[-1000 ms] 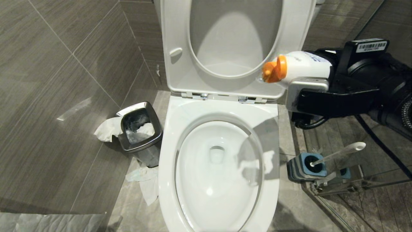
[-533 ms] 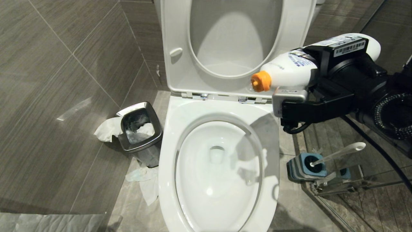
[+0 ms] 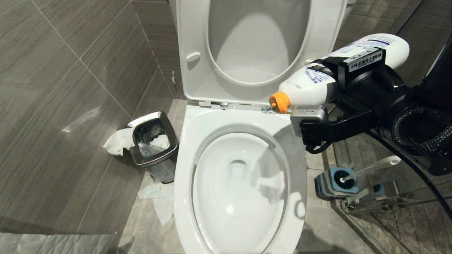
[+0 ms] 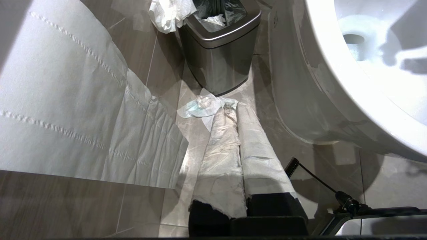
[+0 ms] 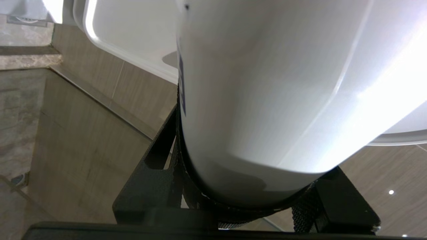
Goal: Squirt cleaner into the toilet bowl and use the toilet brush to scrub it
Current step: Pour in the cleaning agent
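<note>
Orange cap (image 3: pixel 280 102) shows only from the head.

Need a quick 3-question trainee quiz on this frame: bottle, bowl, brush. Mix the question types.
1. True or false: the right end effector holds the white cleaner bottle with its orange nozzle tilted down toward the toilet bowl.
2. Where is the toilet brush? A) in the bowl B) in its blue-and-grey holder on the floor, on the robot's right of the toilet C) in the steel bin
3. Fill in: the seat and lid are ____.

Key: 1 true; 2 B; 3 raised
</note>
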Robot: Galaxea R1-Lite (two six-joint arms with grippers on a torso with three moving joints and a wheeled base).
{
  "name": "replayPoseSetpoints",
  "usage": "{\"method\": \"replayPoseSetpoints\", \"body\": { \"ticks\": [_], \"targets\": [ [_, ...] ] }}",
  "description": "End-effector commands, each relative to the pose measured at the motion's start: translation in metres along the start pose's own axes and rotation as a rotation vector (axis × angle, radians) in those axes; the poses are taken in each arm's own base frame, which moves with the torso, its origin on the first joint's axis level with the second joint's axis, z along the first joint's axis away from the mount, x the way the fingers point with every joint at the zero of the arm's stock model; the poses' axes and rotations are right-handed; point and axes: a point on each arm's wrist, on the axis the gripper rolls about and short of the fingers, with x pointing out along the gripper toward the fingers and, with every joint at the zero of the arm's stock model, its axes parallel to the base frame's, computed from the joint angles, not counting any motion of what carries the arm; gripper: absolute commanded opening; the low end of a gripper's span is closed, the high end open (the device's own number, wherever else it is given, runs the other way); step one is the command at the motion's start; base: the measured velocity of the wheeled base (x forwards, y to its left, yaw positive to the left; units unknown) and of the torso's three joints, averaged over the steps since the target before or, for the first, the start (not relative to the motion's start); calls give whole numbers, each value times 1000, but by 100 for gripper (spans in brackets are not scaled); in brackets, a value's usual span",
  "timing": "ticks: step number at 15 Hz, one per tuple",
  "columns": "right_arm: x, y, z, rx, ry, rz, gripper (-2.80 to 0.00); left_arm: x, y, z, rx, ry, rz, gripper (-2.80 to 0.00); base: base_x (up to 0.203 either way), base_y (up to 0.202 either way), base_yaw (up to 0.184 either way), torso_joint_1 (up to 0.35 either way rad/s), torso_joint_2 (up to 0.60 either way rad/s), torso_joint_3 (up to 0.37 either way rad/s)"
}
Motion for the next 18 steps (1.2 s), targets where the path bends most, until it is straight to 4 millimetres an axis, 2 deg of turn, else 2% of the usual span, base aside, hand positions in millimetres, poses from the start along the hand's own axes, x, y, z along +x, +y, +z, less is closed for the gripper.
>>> {"method": "replayPoseSetpoints", "body": {
  "ticks": [1, 18],
  "targets": [
    [0, -1, 0, -12, 5, -3, -280, 0, 0, -1, 0, 3, 0, -280, 0, 0, 0, 0, 0, 0],
    [9, 3, 9, -23, 18, -24, -280, 0, 0, -1, 0, 3, 0, -280, 0, 0, 0, 0, 0, 0]
  ]
}}
